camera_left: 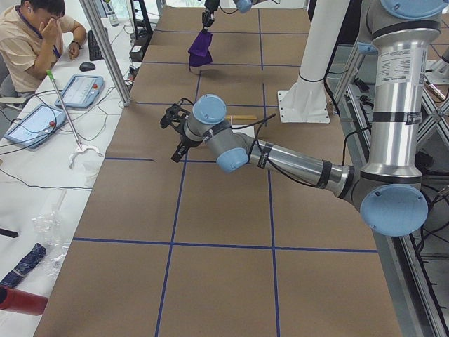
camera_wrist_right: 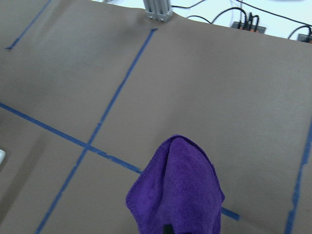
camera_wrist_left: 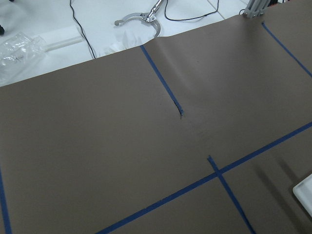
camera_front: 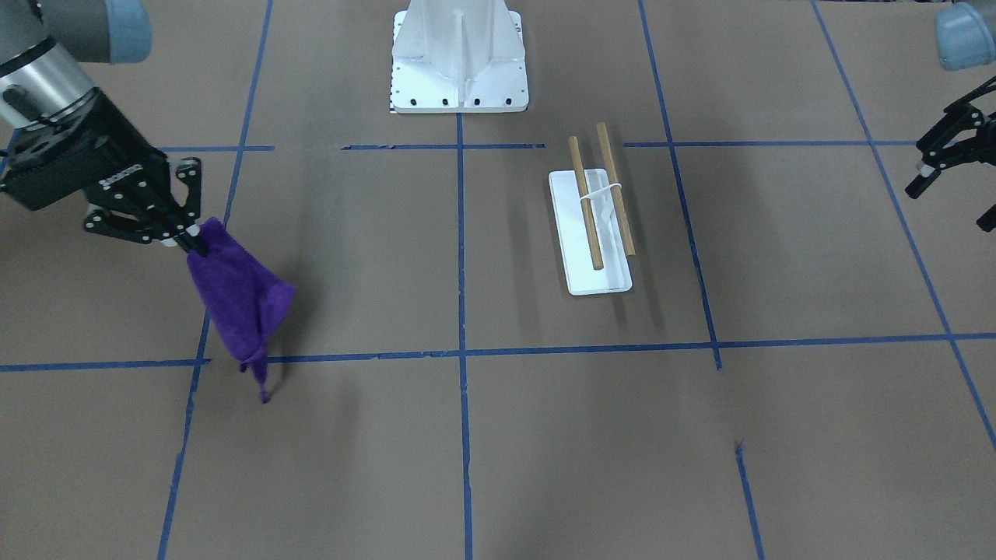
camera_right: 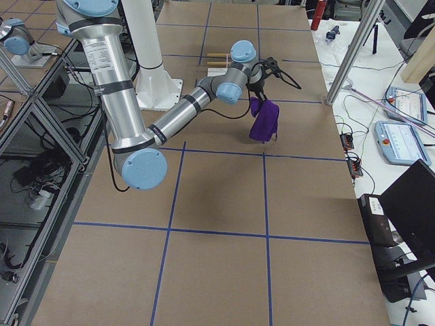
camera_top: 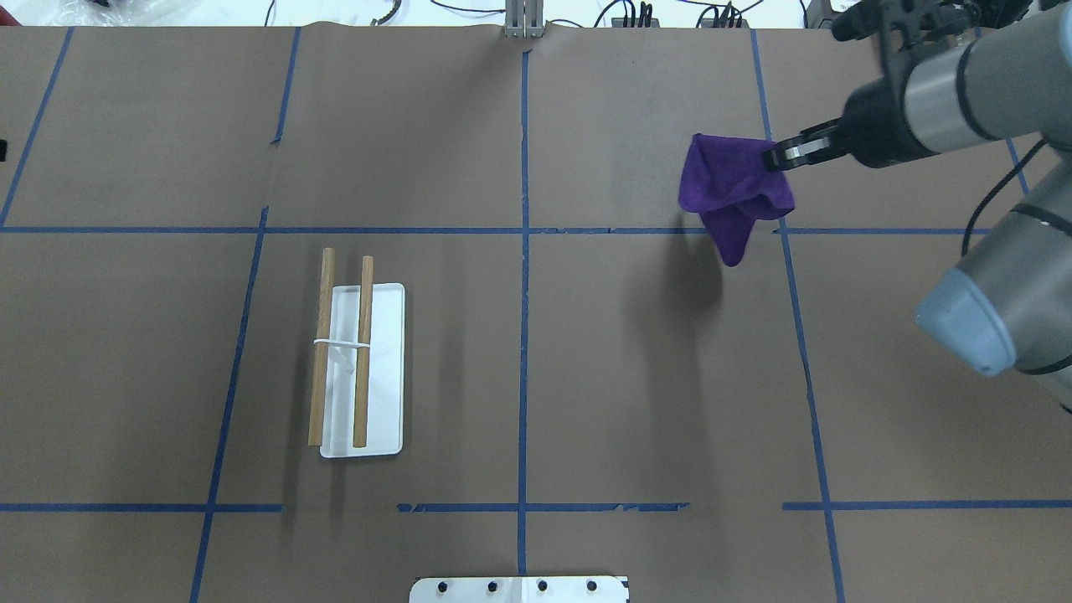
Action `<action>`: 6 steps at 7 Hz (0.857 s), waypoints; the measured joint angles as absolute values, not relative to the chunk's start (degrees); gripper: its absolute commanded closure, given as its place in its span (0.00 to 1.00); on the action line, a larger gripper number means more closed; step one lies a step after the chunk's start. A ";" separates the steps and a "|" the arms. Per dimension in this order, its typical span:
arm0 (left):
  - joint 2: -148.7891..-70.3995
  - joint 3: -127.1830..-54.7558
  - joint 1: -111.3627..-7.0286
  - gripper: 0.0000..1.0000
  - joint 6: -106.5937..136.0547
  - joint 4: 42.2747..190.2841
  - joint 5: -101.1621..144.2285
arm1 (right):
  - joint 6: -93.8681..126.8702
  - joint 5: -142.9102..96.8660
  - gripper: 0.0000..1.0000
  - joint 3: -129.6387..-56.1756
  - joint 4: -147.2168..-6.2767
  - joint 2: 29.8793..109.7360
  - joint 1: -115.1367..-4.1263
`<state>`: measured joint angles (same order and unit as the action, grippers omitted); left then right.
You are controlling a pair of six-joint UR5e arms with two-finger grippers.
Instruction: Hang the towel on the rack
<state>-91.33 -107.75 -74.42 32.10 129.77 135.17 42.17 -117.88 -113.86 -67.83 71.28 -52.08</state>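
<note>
The purple towel hangs bunched from my right gripper, which is shut on its top edge and holds it above the table. The towel also shows in the overhead view and the right wrist view. The rack has two wooden dowels joined by a white bracket over a white base plate, and nothing hangs on it. In the overhead view the rack stands far to the left of the right gripper. My left gripper is open and empty, beyond the rack on the side away from the towel.
The large white metal pedestal stands at the robot's side of the table. Blue tape lines cross the brown paper. An operator sits at a side desk with tablets. A corner of the base plate shows in the left wrist view.
</note>
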 measured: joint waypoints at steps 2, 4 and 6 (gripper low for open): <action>-98.71 -108.30 -65.97 0.15 54.05 129.66 133.81 | 47.30 -112.43 1.00 -114.86 -67.89 66.12 -45.17; -107.53 -107.40 -56.12 0.27 77.97 129.64 127.28 | 48.40 -106.58 1.00 -115.19 -67.79 62.57 -39.62; -115.61 -104.59 -47.56 0.27 94.30 129.51 119.87 | 49.20 -104.56 1.00 -115.33 -67.49 60.33 -37.39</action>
